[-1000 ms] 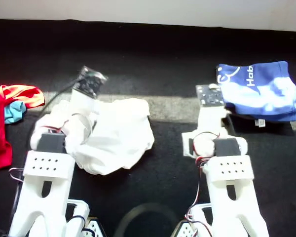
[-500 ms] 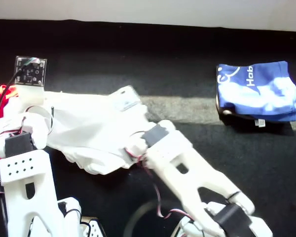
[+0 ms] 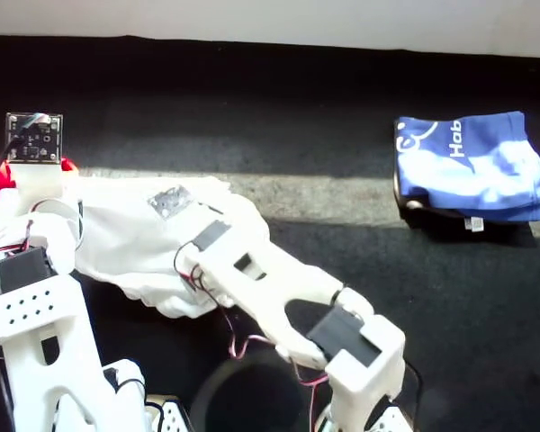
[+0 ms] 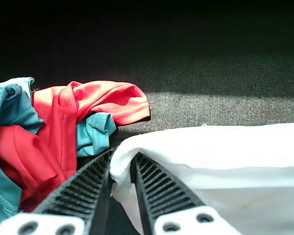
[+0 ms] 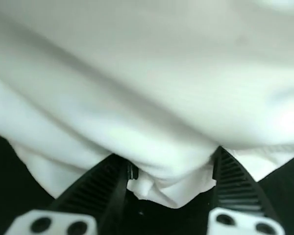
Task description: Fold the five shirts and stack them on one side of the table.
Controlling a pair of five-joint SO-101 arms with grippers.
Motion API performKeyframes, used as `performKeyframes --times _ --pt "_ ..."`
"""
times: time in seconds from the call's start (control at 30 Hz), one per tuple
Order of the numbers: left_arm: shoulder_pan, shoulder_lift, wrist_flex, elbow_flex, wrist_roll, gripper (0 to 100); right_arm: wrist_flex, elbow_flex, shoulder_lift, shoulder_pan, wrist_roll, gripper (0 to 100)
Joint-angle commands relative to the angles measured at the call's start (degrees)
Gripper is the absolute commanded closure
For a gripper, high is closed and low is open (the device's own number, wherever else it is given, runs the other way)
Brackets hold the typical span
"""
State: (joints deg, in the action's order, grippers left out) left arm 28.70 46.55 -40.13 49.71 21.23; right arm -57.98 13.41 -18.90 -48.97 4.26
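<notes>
Pinching a rolled edge of the white shirt (image 3: 135, 238), your left gripper (image 4: 121, 159) has its jaws drawn narrow on the cloth, at the shirt's left end, just beside the heap of red shirt (image 4: 54, 127) and teal shirt (image 4: 94, 132). Your right gripper (image 5: 169, 169) stands wide, with a loose bunch of the same white cloth lying between its jaws but not clamped. The right arm reaches slantwise across the table (image 3: 342, 90) to get there, so both claws sit on the left half.

The shirt lies crumpled, its long axis running roughly across the table from the left claw toward the right one. That line looks like the one to work with: once you close the right jaws, pulling the two ends apart along it should flatten the cloth for folding. The folded blue shirt (image 3: 468, 162) rests well apart on the right side, probably where the stack belongs.
</notes>
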Motion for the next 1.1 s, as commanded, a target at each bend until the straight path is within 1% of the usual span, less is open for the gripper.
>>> performKeyframes --times 0.0,0.03,0.07,0.1,0.2,0.37,0.43,0.6,0.7,0.73,0.8,0.93,1.0,1.07 --pt "0.7 0.5 1.1 -0.3 -0.1 99 0.1 -6.3 -5.0 8.9 0.5 99.8" --pt "0.7 0.5 1.0 -0.2 -0.1 99 -0.6 -7.3 -5.1 11.3 0.3 97.4" --pt "0.7 0.5 1.0 -0.2 -0.2 99 -2.0 -8.5 -5.1 13.4 0.2 97.3" --pt "0.7 0.5 1.0 -0.2 -0.2 99 -3.5 -9.8 -4.9 15.6 0.1 99.3" --pt "0.2 0.5 0.9 0.8 -0.5 99 -9.4 -16.3 -5.0 21.9 0.0 99.1" --pt "-3.8 0.8 0.9 3.3 -0.7 99 -18.1 -29.4 -5.0 32.2 -6.4 99.1" --pt "-5.8 0.8 -0.1 2.9 -4.0 99 -21.2 -35.4 -5.0 35.6 -8.8 99.1" --pt "-10.8 0.8 -7.4 -3.3 -18.3 99 -30.7 -52.8 -5.0 41.2 -17.0 99.1" --pt "-12.9 0.8 -13.5 -9.0 -25.1 99 -36.4 -62.5 -5.0 41.9 -20.4 99.1" --pt "-13.5 0.8 -15.4 -10.6 -26.4 99 -38.5 -64.7 -5.0 41.4 -21.2 99.1" --pt "-14.4 0.6 -17.1 -11.7 -26.6 99 -41.5 -67.4 -5.4 39.3 -21.6 99.1" --pt "-14.1 0.5 -16.4 -6.5 -26.5 99 -42.1 -63.0 -7.5 34.7 -21.2 98.9" --pt "-14.0 0.6 -14.1 -1.5 -26.1 99 -42.0 -60.0 -9.5 32.7 -18.4 98.5" --pt "-14.0 0.7 -10.5 4.0 -23.6 99 -41.8 -58.2 -12.1 31.5 -15.6 94.8"
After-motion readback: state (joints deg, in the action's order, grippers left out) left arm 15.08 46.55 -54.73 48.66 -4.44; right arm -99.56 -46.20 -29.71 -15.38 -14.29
